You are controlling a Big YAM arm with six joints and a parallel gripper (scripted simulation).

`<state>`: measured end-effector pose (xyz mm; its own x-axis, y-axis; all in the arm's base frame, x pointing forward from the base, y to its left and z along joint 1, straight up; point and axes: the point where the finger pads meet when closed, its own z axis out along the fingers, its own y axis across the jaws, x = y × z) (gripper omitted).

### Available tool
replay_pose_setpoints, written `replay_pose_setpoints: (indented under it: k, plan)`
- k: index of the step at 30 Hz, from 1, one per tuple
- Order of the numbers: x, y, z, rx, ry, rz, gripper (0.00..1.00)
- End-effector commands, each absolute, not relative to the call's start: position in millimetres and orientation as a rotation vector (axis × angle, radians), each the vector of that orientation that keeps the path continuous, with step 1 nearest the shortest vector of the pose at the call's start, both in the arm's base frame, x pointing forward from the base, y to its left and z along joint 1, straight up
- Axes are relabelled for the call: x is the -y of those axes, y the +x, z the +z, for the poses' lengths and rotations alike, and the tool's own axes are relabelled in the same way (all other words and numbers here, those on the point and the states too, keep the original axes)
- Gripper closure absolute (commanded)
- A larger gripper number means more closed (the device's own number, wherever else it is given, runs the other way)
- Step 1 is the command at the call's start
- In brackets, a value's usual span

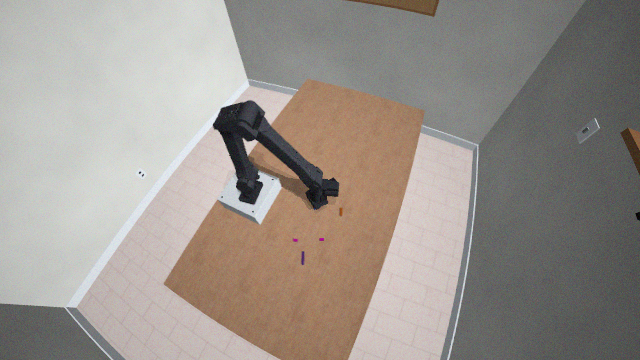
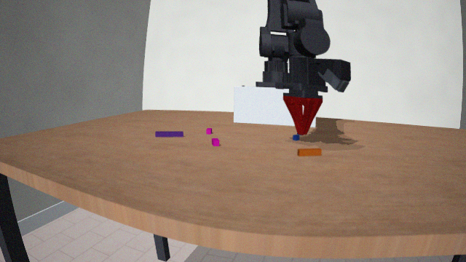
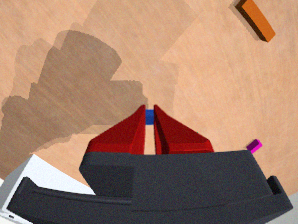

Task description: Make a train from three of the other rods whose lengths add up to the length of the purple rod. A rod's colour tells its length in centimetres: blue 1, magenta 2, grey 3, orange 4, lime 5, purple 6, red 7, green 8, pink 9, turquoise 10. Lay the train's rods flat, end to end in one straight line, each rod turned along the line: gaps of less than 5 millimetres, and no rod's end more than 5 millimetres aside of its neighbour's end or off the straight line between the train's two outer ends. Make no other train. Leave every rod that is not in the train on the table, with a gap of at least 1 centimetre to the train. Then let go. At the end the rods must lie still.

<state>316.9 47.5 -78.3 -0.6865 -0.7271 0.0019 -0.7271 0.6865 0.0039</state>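
My gripper (image 2: pixel 302 133) is down at the table top, shut on a small blue rod (image 3: pixel 149 117) that shows between the red fingertips in the wrist view. A second blue rod (image 2: pixel 295 137) lies on the table just left of the fingertips. An orange rod (image 2: pixel 309 152) lies flat a little nearer the front; it also shows in the wrist view (image 3: pixel 256 19). Two magenta rods (image 2: pixel 209 131) (image 2: pixel 215 142) lie to the left, apart from each other. The purple rod (image 2: pixel 169 134) lies flat further left. In the overhead view the gripper (image 1: pixel 316 206) is beside the orange rod (image 1: pixel 341 211).
The arm's white base block (image 2: pixel 262 105) stands on the table behind the gripper. The arm's shadow falls to the right of the fingers. One magenta rod (image 3: pixel 253 145) peeks out beside the gripper body in the wrist view.
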Motion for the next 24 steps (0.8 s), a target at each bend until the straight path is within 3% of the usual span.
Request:
replay_pose_setpoints:
  k: [1, 24]
  plan:
    - [-51.2, 323.1, -72.8, 2.898, 1.29, 0.007, 0.96]
    - [-52.4, 323.0, -72.5, 2.896, 1.297, 0.008, 0.96]
